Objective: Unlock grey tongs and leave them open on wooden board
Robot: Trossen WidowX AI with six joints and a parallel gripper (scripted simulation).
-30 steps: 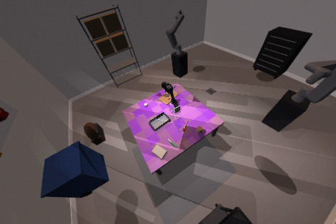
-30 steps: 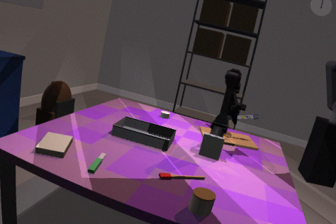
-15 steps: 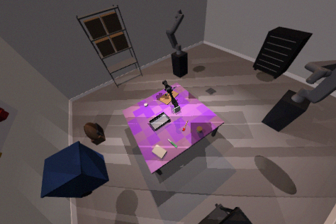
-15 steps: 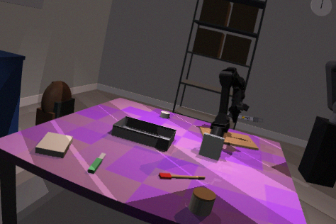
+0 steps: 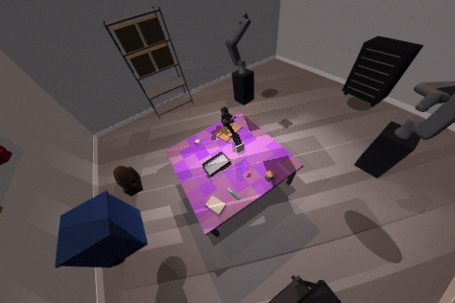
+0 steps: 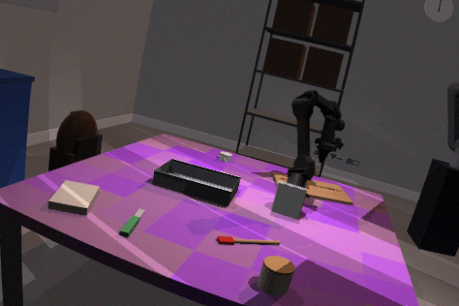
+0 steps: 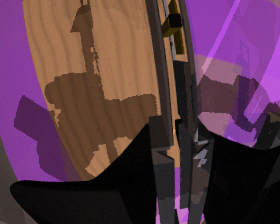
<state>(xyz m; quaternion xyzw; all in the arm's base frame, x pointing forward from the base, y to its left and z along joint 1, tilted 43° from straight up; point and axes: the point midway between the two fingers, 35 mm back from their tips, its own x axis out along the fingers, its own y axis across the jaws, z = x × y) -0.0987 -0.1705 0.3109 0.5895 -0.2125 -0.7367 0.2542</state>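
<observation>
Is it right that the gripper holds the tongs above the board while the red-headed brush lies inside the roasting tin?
Not quite: the brush lies on the table, outside the tin, as the exterior view shows. The gripper does hold the tongs above the board.

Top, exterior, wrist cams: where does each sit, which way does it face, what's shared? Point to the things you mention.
Top: high above the room, angled down at the table point(image 5: 187, 192) point(image 6: 107, 242); small whole arm point(image 5: 235, 135) point(image 6: 303, 131) in view.
Exterior: beyond the table edge on the jar point(image 5: 270, 175) point(image 6: 275, 281) side, slightly above the top, facing arm and shelf rack point(image 5: 126, 58) point(image 6: 251, 108); whole arm shows.
Wrist: on the arm by the gripper point(image 6: 326, 145) point(image 7: 178, 135), looking past its fingers and the held tongs point(image 6: 346, 159) point(image 7: 163, 60) at the wooden board point(image 6: 341, 195) point(image 7: 123, 55).
Top and exterior share the roasting tin point(image 5: 207, 171) point(image 6: 198, 191).
</observation>
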